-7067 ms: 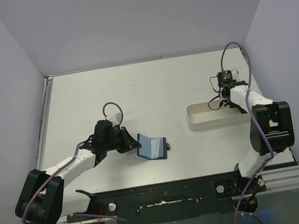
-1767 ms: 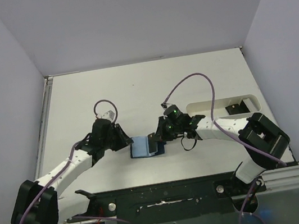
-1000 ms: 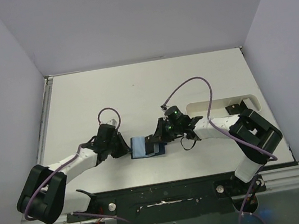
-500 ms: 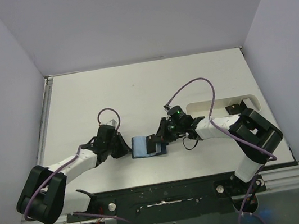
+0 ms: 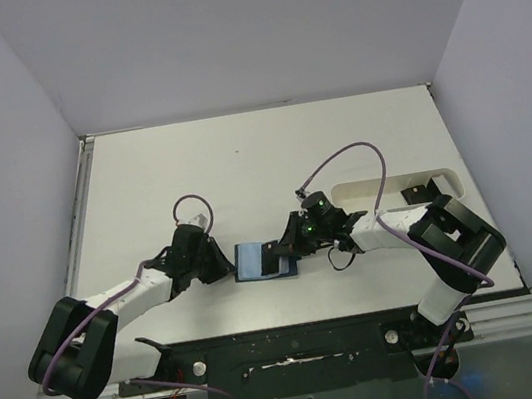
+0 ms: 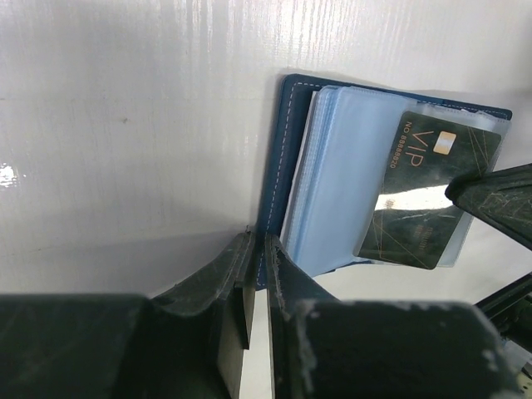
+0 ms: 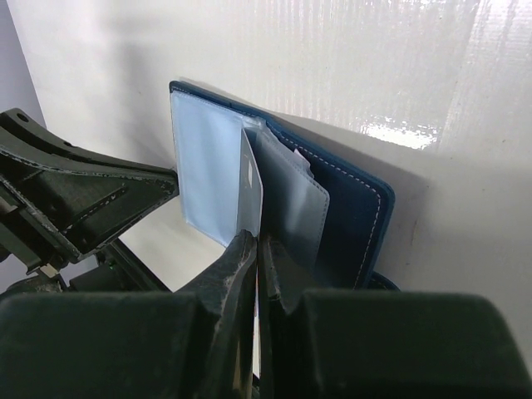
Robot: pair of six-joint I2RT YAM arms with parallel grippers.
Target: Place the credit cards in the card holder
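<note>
Right pincer (image 7: 256, 241): pinches the credit card (image 7: 252, 187) edge-on, nose inside card holder (image 7: 357, 216) sleeve, aimed toward bench's (image 5: 240, 163) left edge; left pincer (image 6: 256, 249): clamps its cover.

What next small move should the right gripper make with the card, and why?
Probably the right gripper should push the card slightly deeper into the clear sleeve, toward the fold. It pinches the card's end, and the card lies tilted in the sleeve, while the left gripper holds the wallet by its edge.
</note>
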